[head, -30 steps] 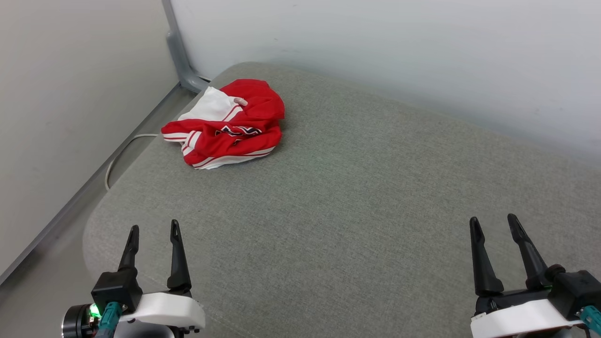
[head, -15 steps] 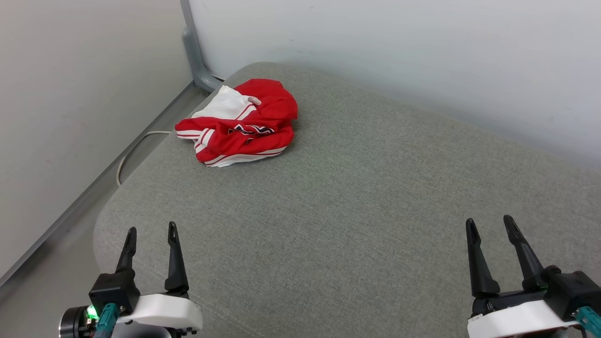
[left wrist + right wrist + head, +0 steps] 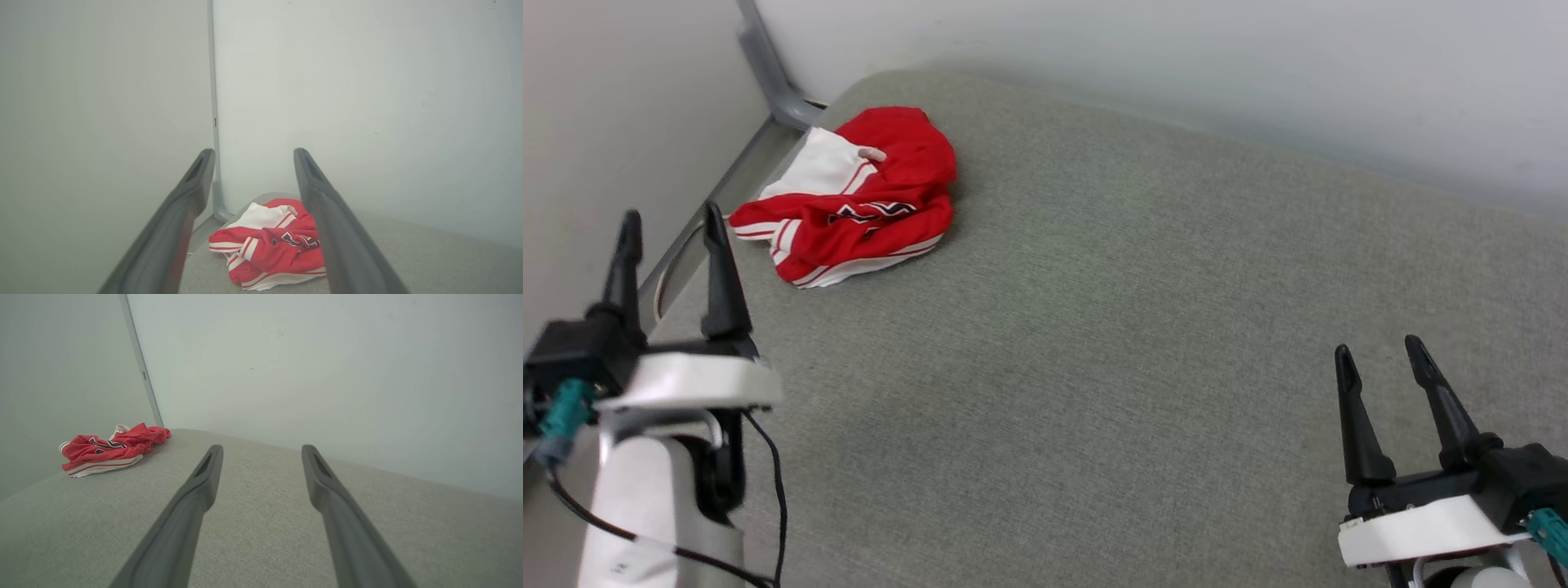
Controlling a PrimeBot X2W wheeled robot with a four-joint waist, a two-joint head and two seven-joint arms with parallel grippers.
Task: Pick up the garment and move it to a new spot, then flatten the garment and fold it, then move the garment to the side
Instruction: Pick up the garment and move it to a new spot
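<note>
Left pincer (image 3: 671, 214) and right pincer (image 3: 1378, 347) gape, empty. Left wrist view frames crumpled garment (image 3: 273, 249) between fingers (image 3: 169, 228). In head view, left pincer has risen up-frame.

The shirt (image 3: 849, 204) before me lies crumpled in a heap on the grey cushion (image 3: 1094, 343), at its far left corner. Red body, white sleeve uppermost, red-white striped trim showing, black white-outlined lettering partly hidden in folds.

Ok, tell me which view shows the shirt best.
The head view: the shirt lies crumpled, seen whole from above with nothing across it. The left wrist view has it closer, but a left finger cuts off its edge. The right wrist view shows it small, side-on, at the far left.
</note>
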